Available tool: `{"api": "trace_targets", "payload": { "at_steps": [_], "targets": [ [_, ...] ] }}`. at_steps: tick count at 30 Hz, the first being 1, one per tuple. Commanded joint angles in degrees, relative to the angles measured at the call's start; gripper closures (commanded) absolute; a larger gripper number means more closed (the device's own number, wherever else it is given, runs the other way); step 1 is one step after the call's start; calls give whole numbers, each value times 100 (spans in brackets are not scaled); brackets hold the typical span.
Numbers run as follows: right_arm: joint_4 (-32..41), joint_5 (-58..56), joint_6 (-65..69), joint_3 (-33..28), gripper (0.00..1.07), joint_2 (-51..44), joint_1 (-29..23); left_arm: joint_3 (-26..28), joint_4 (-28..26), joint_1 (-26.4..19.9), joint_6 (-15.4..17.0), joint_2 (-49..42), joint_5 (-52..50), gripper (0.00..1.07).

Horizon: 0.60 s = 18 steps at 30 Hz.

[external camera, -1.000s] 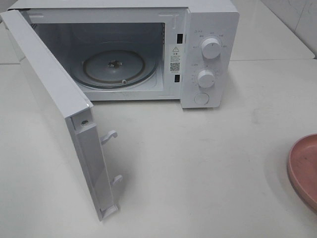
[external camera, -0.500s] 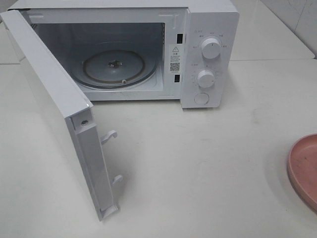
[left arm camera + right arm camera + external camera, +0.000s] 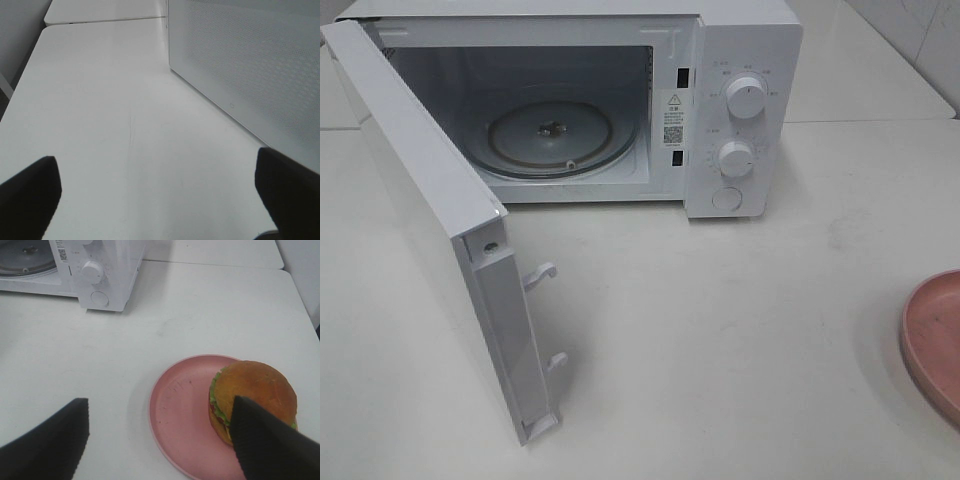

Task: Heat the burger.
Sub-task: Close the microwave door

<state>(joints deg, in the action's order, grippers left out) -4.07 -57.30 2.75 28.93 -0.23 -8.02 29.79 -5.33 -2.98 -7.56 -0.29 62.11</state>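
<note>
Golden-brown and glossy, the burger sits toward one edge of the pink plate rather than at its centre, on the desk well apart from the microwave. My right pincer hovers over it with its jaws spread wide and nothing between them; one finger covers part of the bun in my wrist view, so I cannot tell whether it is touching. My left pincer is released too, high over bare desk beside the open microwave door. The turntable inside is bare. I judge the risks to be these: a squeeze on the domed bun could slide the layers apart, and a high carry could clip the cavity's top edge.
</note>
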Motion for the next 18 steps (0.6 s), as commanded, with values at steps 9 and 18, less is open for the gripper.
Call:
{"api": "trace_targets", "payload": {
  "at_steps": [9, 18],
  "targets": [
    [46, 34, -57, -17, 32, -155, 103, -17, -6, -11, 17, -80, -69, 9],
    [46, 34, -57, -17, 32, -155, 103, -17, -6, -11, 17, -80, -69, 9]
  ]
}}
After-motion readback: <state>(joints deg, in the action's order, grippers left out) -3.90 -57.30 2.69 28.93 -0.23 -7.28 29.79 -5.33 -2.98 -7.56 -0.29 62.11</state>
